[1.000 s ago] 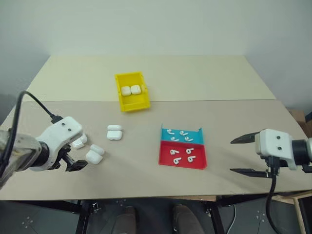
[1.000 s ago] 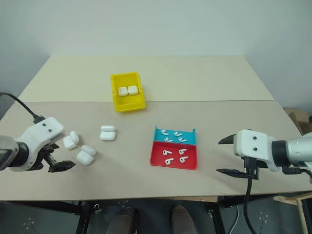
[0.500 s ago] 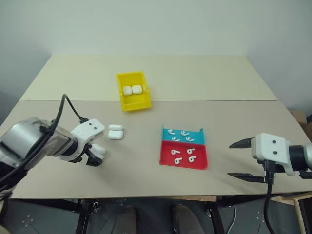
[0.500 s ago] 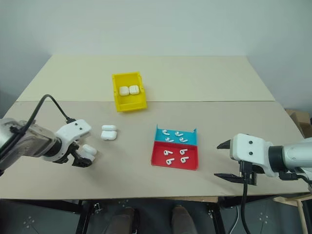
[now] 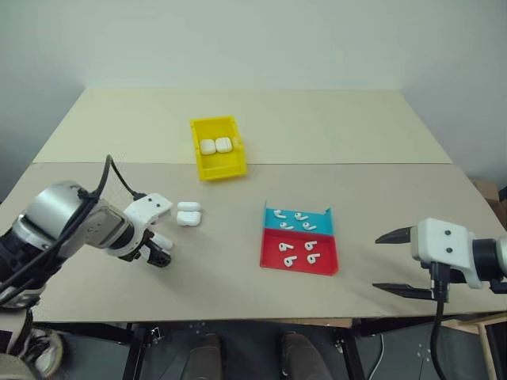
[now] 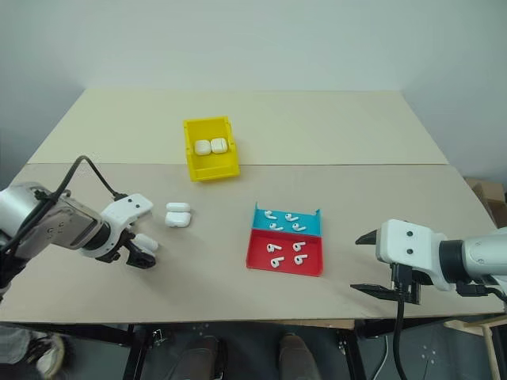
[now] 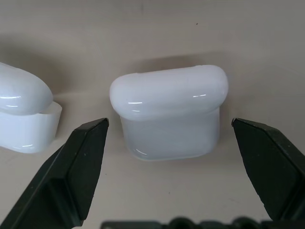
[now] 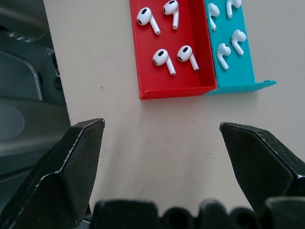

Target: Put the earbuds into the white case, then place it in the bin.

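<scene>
Beside the white case [image 7: 169, 117], another case [image 7: 24, 117] stands close.

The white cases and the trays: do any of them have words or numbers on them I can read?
None. The white case between the left hand's open fingers is plain and glossy. The yellow bin, the red and teal tray and the earbuds carry no readable text.

Wall [image 5: 253, 39]: you had it plain and pale behind.
Table [image 5: 317, 127]: you saw a beige top with one seam across.
</scene>
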Motion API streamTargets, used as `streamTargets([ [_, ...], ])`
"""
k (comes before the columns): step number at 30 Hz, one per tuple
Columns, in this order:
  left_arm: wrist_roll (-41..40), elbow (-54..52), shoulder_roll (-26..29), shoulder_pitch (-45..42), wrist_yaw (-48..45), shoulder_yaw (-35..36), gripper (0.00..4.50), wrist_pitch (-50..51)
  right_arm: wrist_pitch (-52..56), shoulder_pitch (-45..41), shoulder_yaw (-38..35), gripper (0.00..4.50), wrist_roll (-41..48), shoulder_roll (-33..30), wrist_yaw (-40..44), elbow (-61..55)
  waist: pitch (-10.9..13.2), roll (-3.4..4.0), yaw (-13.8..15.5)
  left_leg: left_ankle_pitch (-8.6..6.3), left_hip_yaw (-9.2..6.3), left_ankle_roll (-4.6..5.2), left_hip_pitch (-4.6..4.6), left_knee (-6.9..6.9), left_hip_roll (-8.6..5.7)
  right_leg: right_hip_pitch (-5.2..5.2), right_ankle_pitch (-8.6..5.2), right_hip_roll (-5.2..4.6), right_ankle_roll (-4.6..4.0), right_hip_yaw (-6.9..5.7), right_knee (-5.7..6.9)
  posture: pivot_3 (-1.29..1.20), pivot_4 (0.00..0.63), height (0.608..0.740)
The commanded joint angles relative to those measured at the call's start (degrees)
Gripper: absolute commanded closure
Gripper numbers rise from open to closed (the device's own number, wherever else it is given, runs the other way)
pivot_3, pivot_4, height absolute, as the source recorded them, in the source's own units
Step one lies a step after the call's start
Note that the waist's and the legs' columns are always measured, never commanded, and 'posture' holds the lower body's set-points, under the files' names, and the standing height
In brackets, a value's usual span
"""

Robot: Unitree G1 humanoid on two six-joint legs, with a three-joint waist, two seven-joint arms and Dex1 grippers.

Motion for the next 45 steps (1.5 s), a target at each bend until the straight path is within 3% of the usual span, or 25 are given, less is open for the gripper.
streamTargets([
  [1, -0.2, 1.0, 0.0, -1.4, 0.3, -0.7, 0.00, 0.2, 0.1, 0.5, -1.6, 0.02, -0.7, -0.4, -0.5, -1.0, 0.0, 0.00, 0.0, 0.00, -0.01, 0.00, -0.01, 0.00, 0.00, 0.00, 0.00, 0.00, 0.00, 0.00, 0.00, 0.00, 0.150, 0.740],
  [11, 1.2, 0.6, 0.0, -1.3, 1.0, -2.9, 0.00, 0.2, 0.8, 1.7, -1.9, 0.02, -0.6, -0.1, -1.5, -1.7, 0.0, 0.00, 0.0, 0.00, -0.03, 0.00, 0.00, 0.01, 0.00, 0.00, 0.00, 0.00, 0.00, -0.01, 0.02, 0.00, 0.150, 0.740],
  [14, 1.8, -0.1, 0.1, -0.8, 1.9, -3.8, 0.59, 0.2, 0.8, 1.7, -1.9, 0.00, -0.6, -0.1, -1.6, -1.8, 0.0, 0.00, 0.0, 0.00, -0.03, 0.00, 0.01, 0.02, 0.00, 0.02, 0.00, 0.00, 0.00, 0.00, 0.02, 0.00, 0.150, 0.740],
  [17, 1.5, -0.6, 0.6, -0.9, 2.0, -3.6, 1.55, 0.2, 0.9, 1.6, -1.9, 0.00, -0.7, -0.3, -1.6, -1.8, 0.0, 0.00, -0.1, 0.00, -0.03, 0.00, 0.08, 0.01, 0.00, 0.05, 0.00, 0.01, 0.00, 0.00, 0.05, 0.00, 0.150, 0.740],
  [21, 2.2, -2.3, 1.0, -0.6, 2.3, -2.6, 1.68, 0.2, 1.0, 1.5, -1.8, 0.00, -0.8, -0.2, -1.7, -1.8, 0.0, 0.00, -0.2, 0.01, -0.03, 0.00, 0.13, 0.02, 0.00, 0.06, 0.00, 0.02, 0.00, 0.01, 0.10, 0.00, 0.150, 0.740],
  [24, 4.5, -7.8, 1.0, 0.1, 3.0, 0.4, 1.68, 0.1, 0.9, 1.3, -1.8, 0.00, -0.9, -0.2, -1.8, -1.7, 0.0, 0.00, -0.2, 0.01, -0.04, 0.00, 0.09, 0.02, 0.00, 0.03, 0.00, 0.02, 0.00, 0.02, 0.10, 0.00, 0.150, 0.740],
  [31, 2.6, -21.2, 1.4, 8.2, -2.1, 17.7, 1.68, -9.8, 0.9, -1.4, -3.7, 0.00, 0.4, -2.5, 0.5, -1.8, 0.0, -0.01, -0.1, 0.01, -0.05, -0.01, -0.07, 0.05, -0.01, -0.03, 0.14, -0.03, -0.21, 0.00, 0.02, 0.00, 0.150, 0.740],
  [34, 5.0, -25.0, -2.5, 17.5, -5.1, 25.6, 1.68, -25.0, 1.6, -5.2, -2.8, 0.00, 2.2, -4.4, 1.0, -2.4, 0.0, 0.01, -0.1, 0.01, -0.01, -0.01, 0.03, 0.04, -0.01, 0.02, 0.09, -0.04, -0.13, 0.00, 0.00, 0.00, 0.150, 0.740],
  [37, 11.4, -24.3, -10.7, 28.7, -9.2, 30.5, 1.68, -48.7, 3.0, -9.2, -0.4, 0.00, 3.7, -6.4, 0.8, -2.8, 0.0, 0.05, 0.0, 0.01, 0.02, -0.01, 0.08, 0.05, 0.00, 0.09, 0.20, -0.07, -0.33, -0.01, 0.02, 0.00, 0.150, 0.740],
  [40, 17.9, -19.9, -21.1, 36.5, -10.8, 30.3, 1.68, -70.2, 8.3, -14.7, 4.6, 0.00, 7.0, -10.9, 1.3, -3.6, -0.1, 0.12, 0.0, 0.01, 0.12, -0.01, 0.10, 0.05, 0.01, 0.09, 0.26, -0.11, -0.43, 0.05, -0.07, 0.00, 0.150, 0.740],
  [43, 20.6, -13.6, -27.4, 38.3, -14.5, 28.4, 1.68, -82.0, 11.0, -22.2, 12.4, 0.00, 7.4, -13.1, 0.8, -4.2, -0.1, 0.13, 0.2, 0.01, 0.13, -0.01, 0.08, 0.06, 0.04, 0.09, 0.30, -0.10, -0.49, 0.02, -0.12, 0.00, 0.150, 0.740],
  [45, 19.4, -7.1, -32.3, 38.3, -21.6, 28.3, 1.68, -94.8, 13.2, -28.8, 19.7, 0.00, 5.7, -13.1, 0.3, -5.3, -0.1, 0.24, 0.3, 0.01, 0.13, -0.01, 0.07, 0.06, 0.05, 0.09, 0.30, -0.09, -0.49, 0.01, -0.16, 0.00, 0.150, 0.740],
])
